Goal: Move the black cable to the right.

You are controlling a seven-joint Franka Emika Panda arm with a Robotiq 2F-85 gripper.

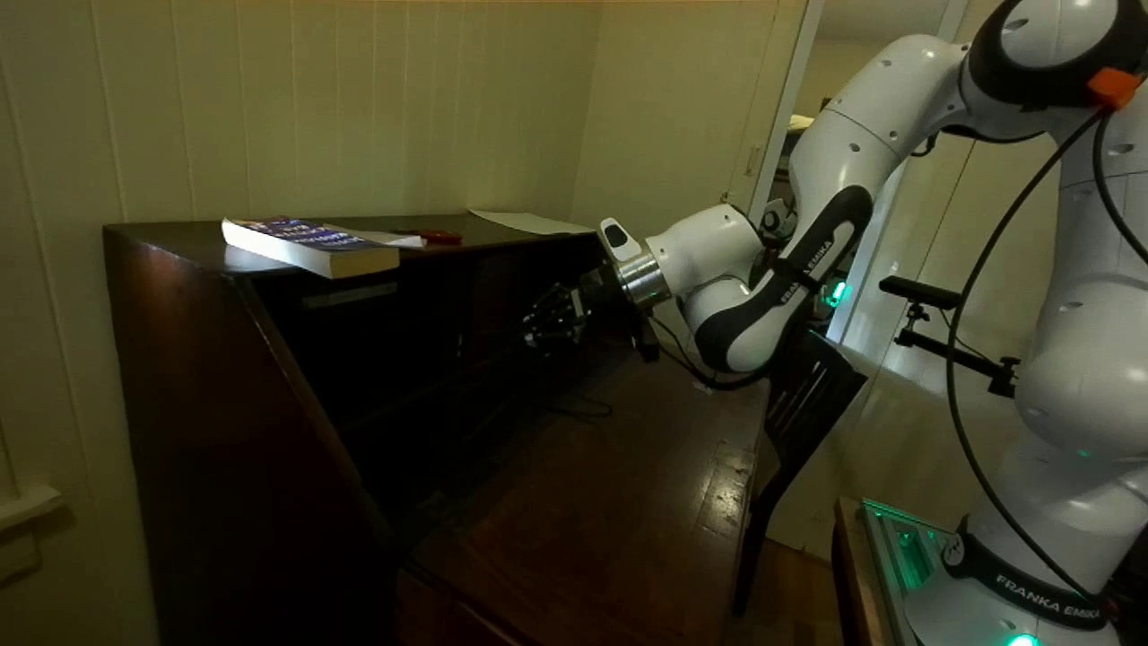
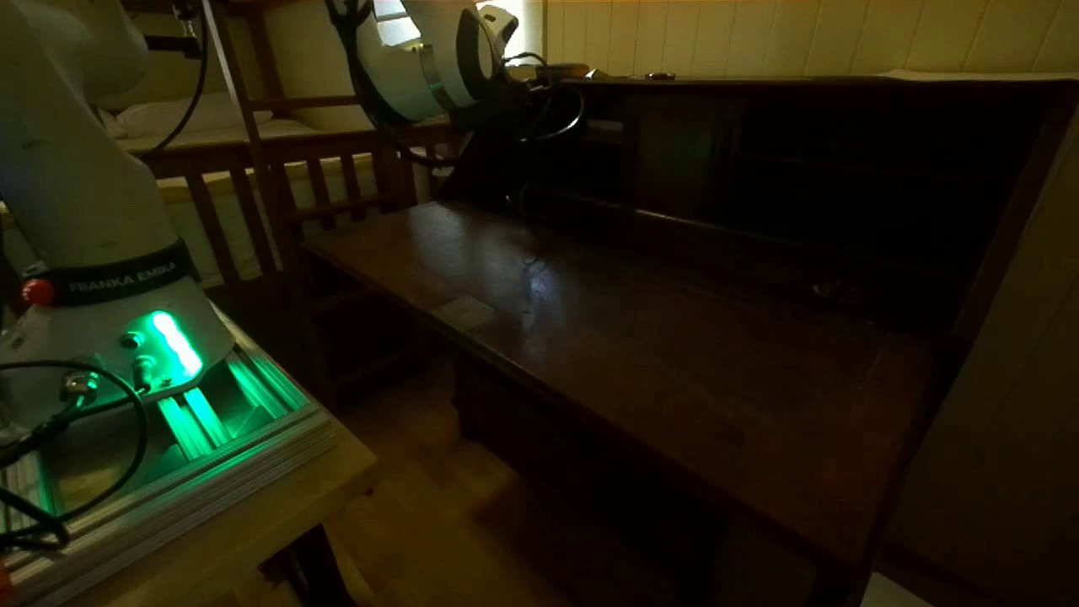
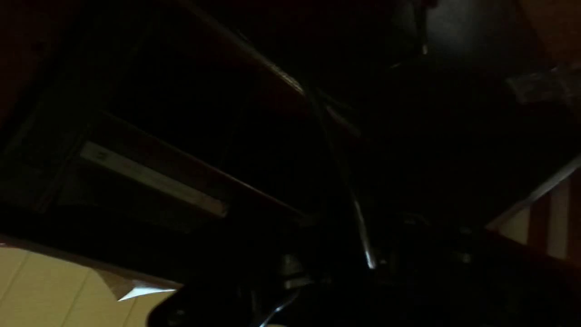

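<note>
One loop of cable [image 1: 592,416] lies, in an exterior view, on the tabletop [image 1: 628,493] at six o'clock from the claw [image 1: 549,321], whose grip I cannot tell; its rightward placing seems unfinished.

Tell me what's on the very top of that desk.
A book, white paper beside it, a small red thing and a pale sheet. The book covers whatever may lie under it.
</note>
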